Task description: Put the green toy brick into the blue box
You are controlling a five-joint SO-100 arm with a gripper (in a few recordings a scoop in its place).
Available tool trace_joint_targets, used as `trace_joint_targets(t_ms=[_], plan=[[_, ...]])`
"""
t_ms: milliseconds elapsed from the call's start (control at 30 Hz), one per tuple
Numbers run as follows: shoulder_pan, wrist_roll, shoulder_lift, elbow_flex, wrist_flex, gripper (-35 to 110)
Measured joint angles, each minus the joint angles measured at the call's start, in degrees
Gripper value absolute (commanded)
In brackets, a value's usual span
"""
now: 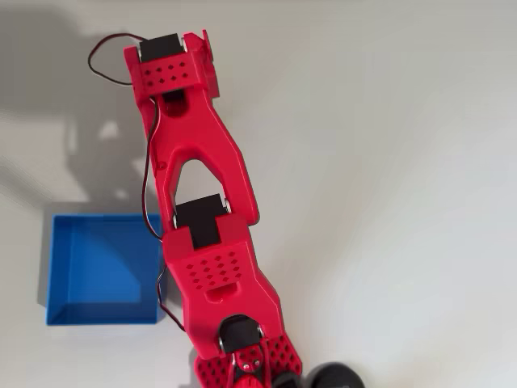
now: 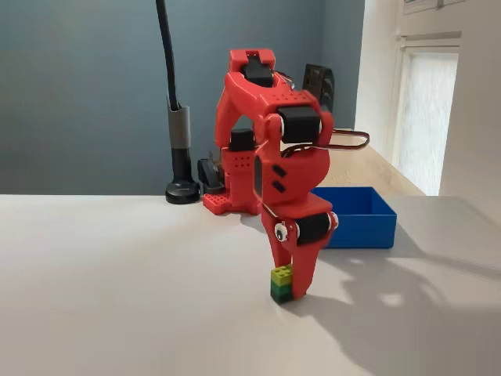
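A dark blue-grey wall stands behind a pale table. At the right, a window with a white frame lets in daylight. A black lamp pole rises from a round base.

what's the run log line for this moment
gripper: down at green toy brick, grasp unclear | brick: on table | blue box: no brick inside

A home room: window, blue-grey wall, white table.

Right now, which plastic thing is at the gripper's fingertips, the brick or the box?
The green toy brick, standing on the table at the gripper; the blue box lies farther back.
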Motion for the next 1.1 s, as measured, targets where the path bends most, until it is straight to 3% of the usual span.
trace_joint_targets(t_ms=[467,1100], plan=[[-4.5,3.0,1.8,-2.9,15.3,0],[-19.6,4.9,38.1,21.2,17.8,0]])
